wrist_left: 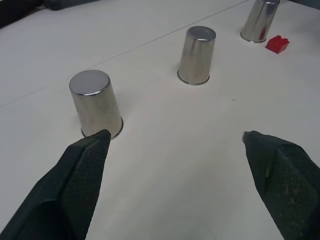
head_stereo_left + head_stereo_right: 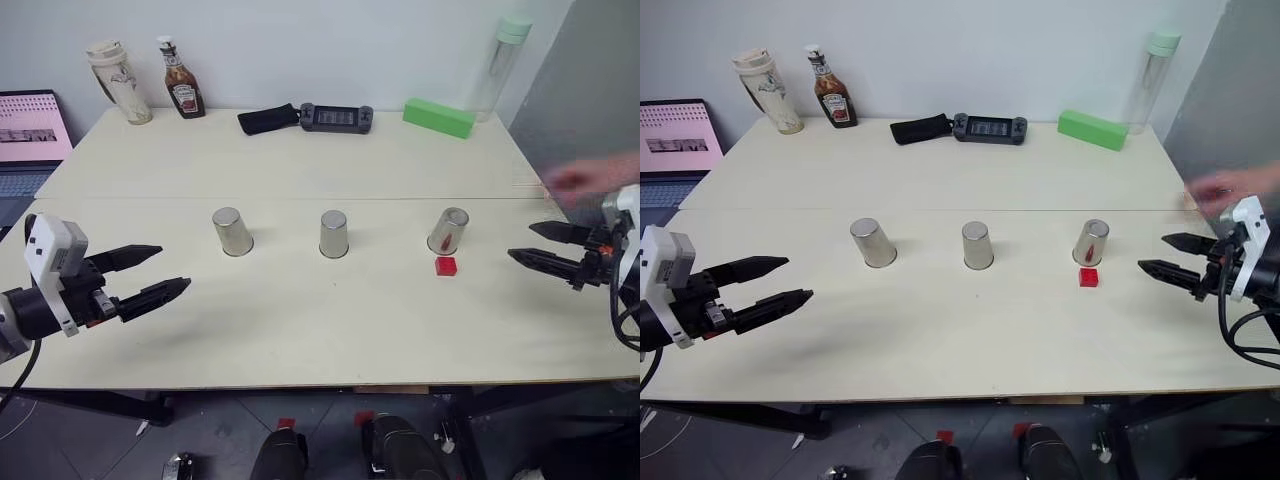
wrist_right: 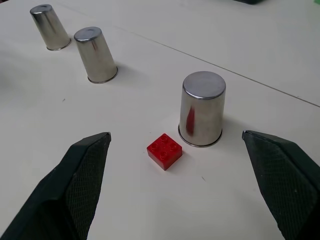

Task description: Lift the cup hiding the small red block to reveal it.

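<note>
Taking the middle cup [image 2: 334, 234] as the landmark: far to its left and nearer the robot, the left gripper [image 2: 158, 272] hangs above the table [image 2: 300, 330], fingers spread, holding nothing. The left cup [image 2: 232, 231] stands upside down between them. Behind the middle cup lie a black controller [image 2: 337, 117] and a green block [image 2: 438, 117]; a ketchup bottle [image 2: 182, 80] stands back-left. To its right stands the right cup [image 2: 449, 230], with the red block [image 2: 446, 266] uncovered just in front, apart from it. Farther right the right gripper [image 2: 528, 244] hovers spread and empty, a blurred hand [image 2: 590, 177] behind it.
</note>
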`<action>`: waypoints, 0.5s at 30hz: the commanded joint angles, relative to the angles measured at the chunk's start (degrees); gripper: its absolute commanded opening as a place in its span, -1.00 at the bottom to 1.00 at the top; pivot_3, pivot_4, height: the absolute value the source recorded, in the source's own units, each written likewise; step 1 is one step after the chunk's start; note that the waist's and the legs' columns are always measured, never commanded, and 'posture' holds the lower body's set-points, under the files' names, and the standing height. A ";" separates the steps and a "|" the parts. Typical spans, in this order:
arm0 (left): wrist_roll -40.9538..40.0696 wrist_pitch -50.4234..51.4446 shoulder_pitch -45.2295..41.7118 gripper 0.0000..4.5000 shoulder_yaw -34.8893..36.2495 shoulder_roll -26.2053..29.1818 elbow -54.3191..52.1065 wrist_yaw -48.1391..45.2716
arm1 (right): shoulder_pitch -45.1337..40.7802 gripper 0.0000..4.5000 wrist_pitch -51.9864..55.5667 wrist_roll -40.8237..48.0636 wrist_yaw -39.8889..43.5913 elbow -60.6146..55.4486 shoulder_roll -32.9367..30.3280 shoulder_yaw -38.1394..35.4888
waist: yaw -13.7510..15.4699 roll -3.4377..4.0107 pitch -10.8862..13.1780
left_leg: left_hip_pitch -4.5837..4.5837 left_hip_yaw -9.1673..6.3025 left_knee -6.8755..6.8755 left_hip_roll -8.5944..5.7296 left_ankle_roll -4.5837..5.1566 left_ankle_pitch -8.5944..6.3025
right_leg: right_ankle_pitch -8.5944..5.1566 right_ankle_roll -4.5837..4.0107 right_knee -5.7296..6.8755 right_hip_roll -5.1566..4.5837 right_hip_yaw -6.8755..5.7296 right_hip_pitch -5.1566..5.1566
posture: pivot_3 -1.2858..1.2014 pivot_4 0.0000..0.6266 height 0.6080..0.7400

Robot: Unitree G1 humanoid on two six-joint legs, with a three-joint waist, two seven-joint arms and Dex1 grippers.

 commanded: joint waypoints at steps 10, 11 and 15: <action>-0.21 -1.07 -0.70 1.00 2.22 1.14 -0.11 -0.23 | -1.55 0.99 -0.96 0.06 0.16 -0.99 -0.53 -0.82 | 0.00 0.00 0.00 | 0.00 0.00 0.00 -0.01 0.00 0.00 | 0.00 0.00 0.00 0.00 0.00 0.00 | 0.03 -0.52 1.00; -0.66 -1.06 -1.01 1.00 2.32 0.93 -0.10 -0.26 | -1.61 0.99 -0.95 0.00 0.10 -0.95 -0.46 -0.68 | 0.01 0.00 0.00 | 0.00 0.00 0.00 -0.01 0.00 0.00 | 0.00 0.00 0.00 0.00 0.00 0.00 | 0.03 -0.52 1.00; -0.67 -0.98 -0.72 1.00 2.20 1.13 -0.11 -0.68 | -1.69 0.99 -0.96 -0.11 0.07 -0.82 -0.47 -0.55 | 0.00 0.00 0.00 | 0.00 0.01 0.00 -0.01 0.00 0.00 | 0.01 0.01 0.00 0.00 0.01 0.00 | 0.03 -0.52 1.00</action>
